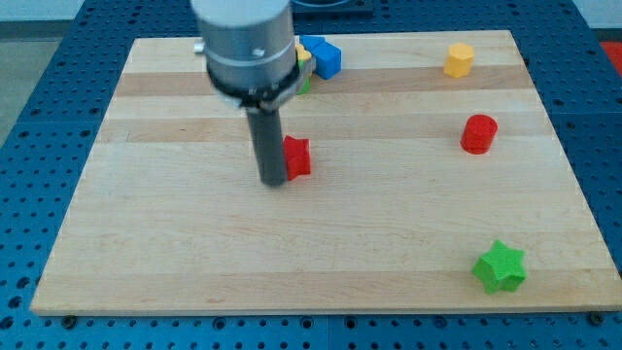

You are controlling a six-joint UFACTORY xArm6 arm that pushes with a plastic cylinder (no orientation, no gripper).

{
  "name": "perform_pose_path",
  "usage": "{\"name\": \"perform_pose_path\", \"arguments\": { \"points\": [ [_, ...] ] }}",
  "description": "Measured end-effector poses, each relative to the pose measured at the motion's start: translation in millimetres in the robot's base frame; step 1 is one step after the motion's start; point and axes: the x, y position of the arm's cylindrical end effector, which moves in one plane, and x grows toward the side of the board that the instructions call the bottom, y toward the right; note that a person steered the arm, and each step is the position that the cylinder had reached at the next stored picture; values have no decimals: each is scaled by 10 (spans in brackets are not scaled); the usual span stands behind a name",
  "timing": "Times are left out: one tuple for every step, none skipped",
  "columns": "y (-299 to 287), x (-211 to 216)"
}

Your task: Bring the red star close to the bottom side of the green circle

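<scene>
Red star (pixel 296 156) is sitting mid-board, touching the view's right side of my tip (pixel 273 182); there being no jaws, nothing is clamping it, the rod is only pressing alongside; the green circle (pixel 305 84) is barely peeking out behind the arm near the blue block (pixel 324 58); judging so, most of the push is remaining.

Grey cylindrical arm housing (pixel 243 44), straight dark rod (pixel 267 141)
</scene>
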Motion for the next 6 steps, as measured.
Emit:
{"name": "perform_pose_path", "arguments": {
  "points": [
    [79,-312],
    [92,-419],
    [40,-324],
    [40,14],
    [523,112],
    [595,112]
  ]
}}
